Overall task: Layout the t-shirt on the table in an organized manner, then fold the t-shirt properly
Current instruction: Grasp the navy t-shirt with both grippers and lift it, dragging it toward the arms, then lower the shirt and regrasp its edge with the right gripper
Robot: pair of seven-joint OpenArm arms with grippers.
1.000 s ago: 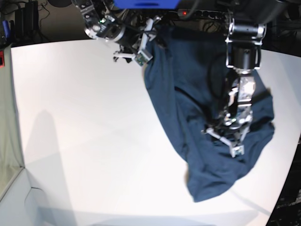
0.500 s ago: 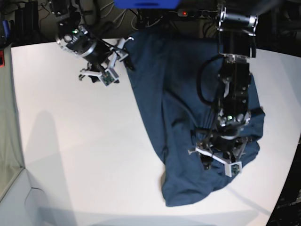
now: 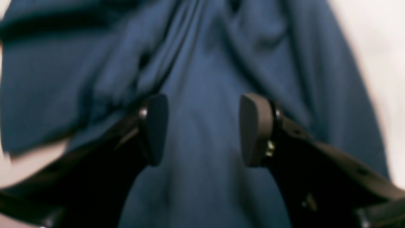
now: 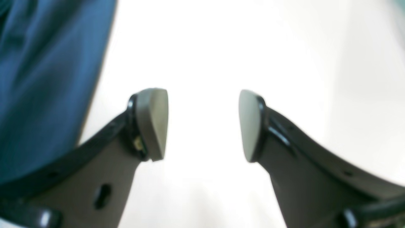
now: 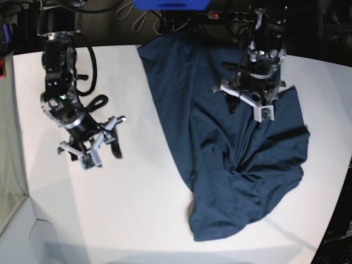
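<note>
The dark navy t-shirt (image 5: 220, 148) lies crumpled on the right half of the white table (image 5: 143, 209), with bunched folds near its lower middle. My left gripper (image 5: 246, 107) hovers over the shirt's far part, open. In the left wrist view its gripper (image 3: 205, 129) shows two pads apart, with the wrinkled t-shirt (image 3: 202, 63) lying below and nothing between them. My right gripper (image 5: 96, 153) is open over bare table, well left of the shirt. In the right wrist view that gripper (image 4: 202, 126) frames white table (image 4: 284, 63), and the t-shirt (image 4: 47, 79) shows only at the left edge.
Dark equipment and cables (image 5: 181, 16) line the table's far edge. The curved table edge (image 5: 335, 203) runs close to the shirt on the right. A low wall (image 5: 11, 181) borders the left side.
The left gripper moved from the shirt's near part up to its far part. The right gripper swung left and nearer, away from the shirt's edge. The shirt now lies wider across the table.
</note>
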